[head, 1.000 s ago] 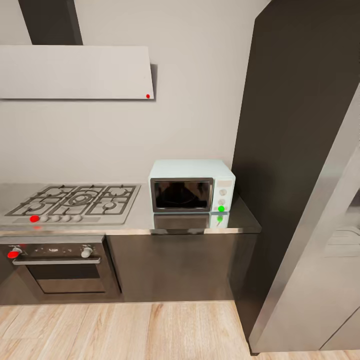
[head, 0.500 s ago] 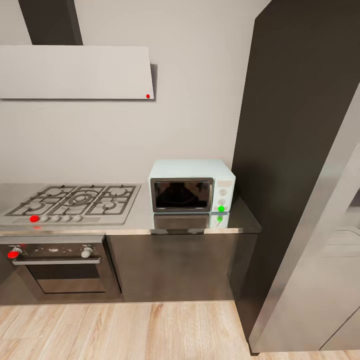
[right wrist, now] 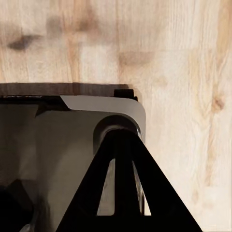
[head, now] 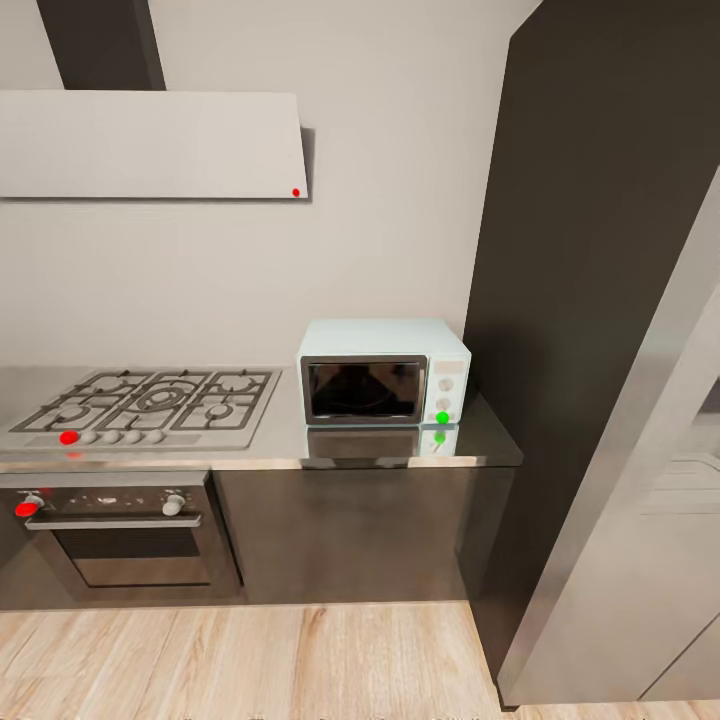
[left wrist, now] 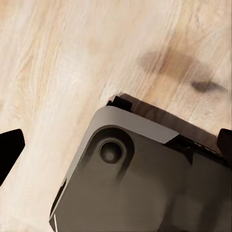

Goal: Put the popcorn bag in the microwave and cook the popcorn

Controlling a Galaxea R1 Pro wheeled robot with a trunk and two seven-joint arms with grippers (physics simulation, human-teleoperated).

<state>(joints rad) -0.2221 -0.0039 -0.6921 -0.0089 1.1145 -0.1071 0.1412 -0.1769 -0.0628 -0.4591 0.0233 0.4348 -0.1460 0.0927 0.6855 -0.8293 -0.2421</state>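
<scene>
Both sets of jaws hang over the pale wooden plank floor [left wrist: 72, 58]. On the left gripper [left wrist: 116, 145] the two black fingertips [left wrist: 9, 150] stand far apart at opposite edges of the left wrist view, with nothing between them but the robot's dark grey base [left wrist: 145, 188] below. The right gripper's [right wrist: 123, 193] black fingers sit so near one another in its wrist view that I cannot tell whether they are parted or closed.

Up on the long glossy grey steel countertop [head: 280, 440], the small boxy mint-blue microwave [head: 383, 373] sits at the right end, its dark glass door shut and a green dot on its side panel. An inset gas hob [head: 150, 400] with a red dot lies left of it, above a built-in dark oven [head: 120, 535]. A tall dark cabinet [head: 590, 300] rises just beside the microwave's right side. A pale hood [head: 150, 145] hangs over the hob.
</scene>
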